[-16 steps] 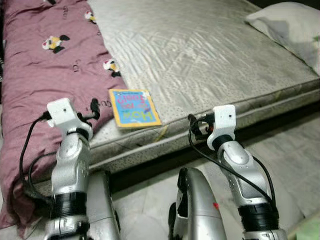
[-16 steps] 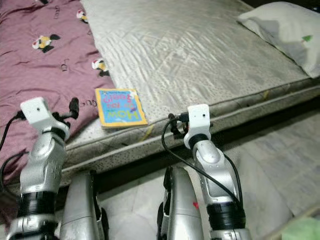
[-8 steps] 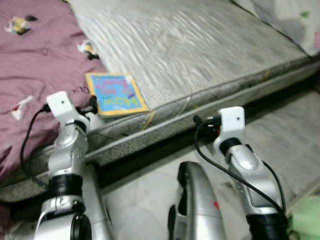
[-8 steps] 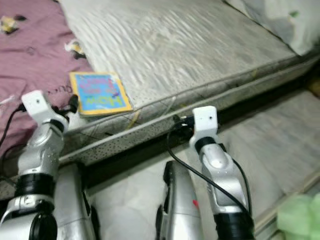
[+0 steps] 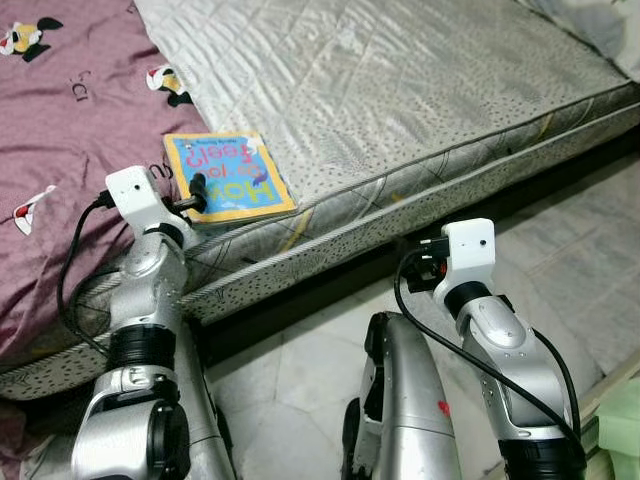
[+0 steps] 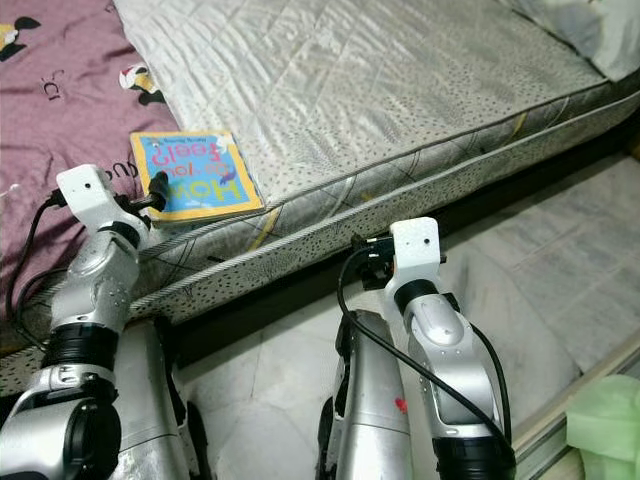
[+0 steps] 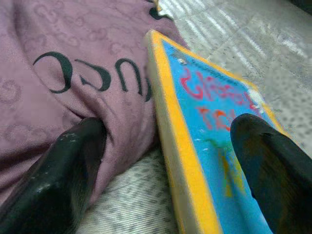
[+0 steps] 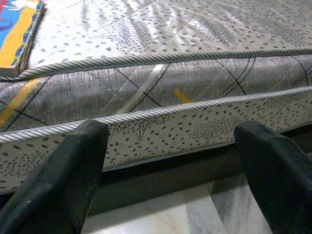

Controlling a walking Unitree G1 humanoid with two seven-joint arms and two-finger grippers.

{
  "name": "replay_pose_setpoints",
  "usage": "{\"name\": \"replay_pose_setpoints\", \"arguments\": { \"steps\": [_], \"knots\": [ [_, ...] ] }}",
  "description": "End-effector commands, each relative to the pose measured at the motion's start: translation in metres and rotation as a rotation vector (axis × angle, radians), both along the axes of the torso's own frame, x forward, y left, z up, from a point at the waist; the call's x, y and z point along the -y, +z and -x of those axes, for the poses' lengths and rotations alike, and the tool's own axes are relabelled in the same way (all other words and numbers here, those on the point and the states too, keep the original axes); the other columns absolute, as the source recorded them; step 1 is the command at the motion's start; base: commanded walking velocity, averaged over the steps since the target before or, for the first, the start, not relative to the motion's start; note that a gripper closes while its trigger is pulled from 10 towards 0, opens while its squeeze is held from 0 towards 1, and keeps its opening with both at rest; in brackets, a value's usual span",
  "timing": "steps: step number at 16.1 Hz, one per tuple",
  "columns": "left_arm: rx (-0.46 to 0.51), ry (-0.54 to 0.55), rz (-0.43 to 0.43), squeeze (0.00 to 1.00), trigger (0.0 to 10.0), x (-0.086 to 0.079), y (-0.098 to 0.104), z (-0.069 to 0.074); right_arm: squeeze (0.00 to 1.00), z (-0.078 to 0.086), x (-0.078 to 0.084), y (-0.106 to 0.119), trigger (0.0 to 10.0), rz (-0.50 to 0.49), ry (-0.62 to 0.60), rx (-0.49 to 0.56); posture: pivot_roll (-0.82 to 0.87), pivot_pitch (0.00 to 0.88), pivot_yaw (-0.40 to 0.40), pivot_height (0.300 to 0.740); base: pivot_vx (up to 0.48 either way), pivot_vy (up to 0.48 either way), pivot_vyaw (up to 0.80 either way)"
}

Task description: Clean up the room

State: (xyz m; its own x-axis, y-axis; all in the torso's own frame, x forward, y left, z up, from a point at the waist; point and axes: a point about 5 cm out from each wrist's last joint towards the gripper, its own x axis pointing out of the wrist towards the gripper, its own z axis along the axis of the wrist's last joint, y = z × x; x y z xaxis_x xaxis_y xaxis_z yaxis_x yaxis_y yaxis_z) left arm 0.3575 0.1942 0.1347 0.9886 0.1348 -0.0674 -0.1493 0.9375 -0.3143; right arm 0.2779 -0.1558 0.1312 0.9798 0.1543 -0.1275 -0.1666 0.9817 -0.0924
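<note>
A thin book (image 5: pixel 228 178) with a yellow border and a blue cover lies flat on the grey mattress (image 5: pixel 400 90), near its front edge and touching the purple blanket (image 5: pixel 70 120). My left gripper (image 5: pixel 196 194) is open at the book's near left corner. In the left wrist view one finger (image 7: pixel 73 161) rests on the blanket and the other finger (image 7: pixel 273 165) is over the book (image 7: pixel 209 131), so the jaws straddle its edge. My right gripper (image 5: pixel 428 268) is open and holds nothing. It hangs over the floor, facing the mattress side (image 8: pixel 161 97).
The blanket covers the bed's left part and drapes over its edge. A pale pillow (image 5: pixel 605 15) lies at the bed's far right. Marble floor (image 5: pixel 300 365) runs along the bed, with a green object (image 5: pixel 620 430) at the lower right.
The camera has tipped and shifted, so the bed sits differently in view. My left gripper has moved from the blanket to the book's corner. The right gripper has dropped beside the mattress edge.
</note>
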Motion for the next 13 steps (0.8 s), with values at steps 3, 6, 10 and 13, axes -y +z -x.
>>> {"name": "replay_pose_setpoints", "arguments": {
  "steps": [3,6,10,13],
  "knots": [
    [0.087,0.01,0.03,0.0,10.0,0.011,0.006,0.01,0.0,-0.002,0.002,0.001,10.0,-0.004,-0.021,-0.001,-0.12,0.187,-0.074,0.452,0.0,0.0,0.0],
    [0.174,0.037,0.093,0.0,10.0,0.023,0.014,0.033,0.0,-0.005,0.0,-0.001,10.0,-0.015,-0.013,-0.004,-0.11,0.176,-0.071,0.452,0.0,0.0,0.0],
    [0.072,0.03,0.139,0.0,10.0,0.03,-0.006,0.049,0.0,-0.01,-0.004,-0.003,10.0,-0.025,-0.005,-0.009,-0.09,0.159,-0.07,0.452,0.0,0.0,0.0],
    [0.035,0.036,0.162,0.0,10.0,0.025,-0.012,0.046,0.0,-0.012,-0.004,-0.002,10.0,-0.025,-0.007,0.0,-0.1,0.149,-0.067,0.452,0.0,0.0,0.0]
  ]
}}
